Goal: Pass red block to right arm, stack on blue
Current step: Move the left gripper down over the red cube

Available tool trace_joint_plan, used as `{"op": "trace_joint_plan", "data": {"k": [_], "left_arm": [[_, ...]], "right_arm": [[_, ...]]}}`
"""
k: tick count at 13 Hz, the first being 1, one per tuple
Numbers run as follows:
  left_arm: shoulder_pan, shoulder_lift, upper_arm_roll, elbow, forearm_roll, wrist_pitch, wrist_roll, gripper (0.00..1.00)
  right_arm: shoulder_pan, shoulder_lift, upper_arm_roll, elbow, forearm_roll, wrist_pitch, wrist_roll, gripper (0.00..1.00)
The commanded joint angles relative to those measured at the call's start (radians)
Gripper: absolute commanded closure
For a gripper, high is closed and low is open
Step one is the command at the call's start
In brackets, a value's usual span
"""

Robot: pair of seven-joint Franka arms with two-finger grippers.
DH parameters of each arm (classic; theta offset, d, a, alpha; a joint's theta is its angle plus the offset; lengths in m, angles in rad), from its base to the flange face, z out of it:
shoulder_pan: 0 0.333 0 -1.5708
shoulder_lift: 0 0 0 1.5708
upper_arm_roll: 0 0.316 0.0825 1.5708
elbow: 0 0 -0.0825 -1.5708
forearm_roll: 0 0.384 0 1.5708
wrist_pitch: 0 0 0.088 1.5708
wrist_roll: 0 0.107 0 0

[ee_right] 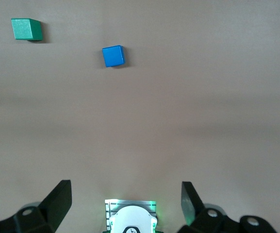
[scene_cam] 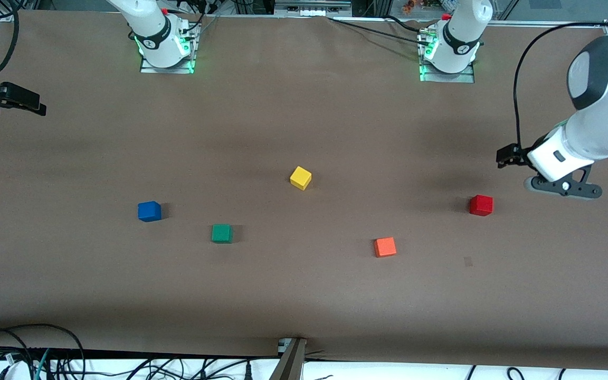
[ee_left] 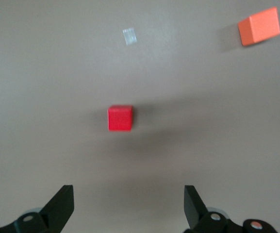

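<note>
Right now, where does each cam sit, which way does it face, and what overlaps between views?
Front: high across the table, facing both bases; shows both arms, five cubes, the left end effector above the table near the red block.
Left wrist: on the left arm, looking down at the red block and orange cube; its open fingers show.
Right wrist: looks down at the blue and green cube; open fingers and the right base show.
Shared: front sees every wrist-view cube.

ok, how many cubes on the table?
5, none hidden. Red block toward the left arm's end, orange cube beside it nearer the camera, yellow cube mid-table, green cube, blue toward the right arm's end.
</note>
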Motion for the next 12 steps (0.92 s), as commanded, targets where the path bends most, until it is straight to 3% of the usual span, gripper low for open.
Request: {"op": "trace_joint_plan", "data": {"k": [1, 5, 9, 12], "left_arm": [[0.015, 0.052, 0.008, -0.018, 0.021, 0.09, 0.023, 0.0], [0.041, 0.129, 0.008, -0.062, 0.021, 0.204, 0.06, 0.0], [0.067, 0.135, 0.008, -0.318, 0.021, 0.578, 0.14, 0.0], [0.103, 0.195, 0.007, -0.339, 0.021, 0.719, 0.316, 0.0]], "right_arm": [[-0.006, 0.004, 0.002, 0.013, 0.008, 0.001, -0.007, 0.0], [-0.006, 0.004, 0.002, 0.013, 0.008, 0.0, -0.011, 0.0], [-0.006, 0.012, 0.002, 0.021, 0.008, 0.001, -0.014, 0.0], [-0.008, 0.034, 0.002, 0.048, 0.008, 0.001, -0.015, 0.0]]}}
